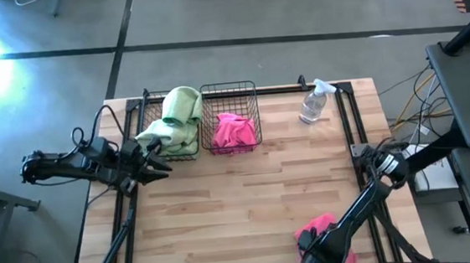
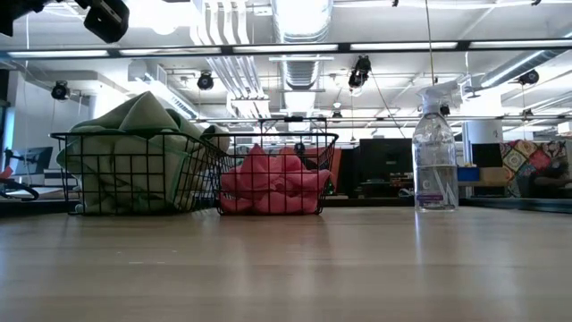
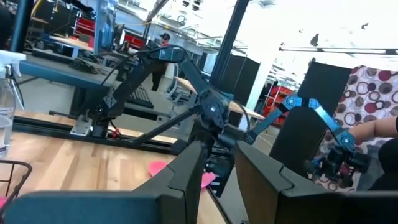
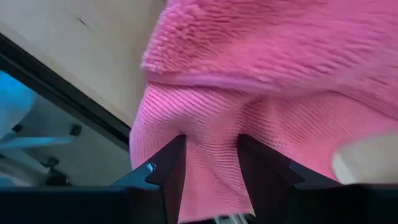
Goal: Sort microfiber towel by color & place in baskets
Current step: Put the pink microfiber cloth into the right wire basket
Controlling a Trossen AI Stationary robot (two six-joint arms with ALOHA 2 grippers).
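My right claw (image 4: 211, 171) presses down on the last pink towel (image 4: 273, 93) at the surface's near edge, fingers parted around a fold, not yet clenched. I should pinch deep, then lift clear toward the pink basket (image 1: 230, 107). My left claw (image 1: 155, 159) waits, released, beside the green basket (image 1: 167, 124).

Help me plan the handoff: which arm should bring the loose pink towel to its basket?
Right. The right gripper is already on the pink towel at the table's near edge; the left gripper sits by the green basket.
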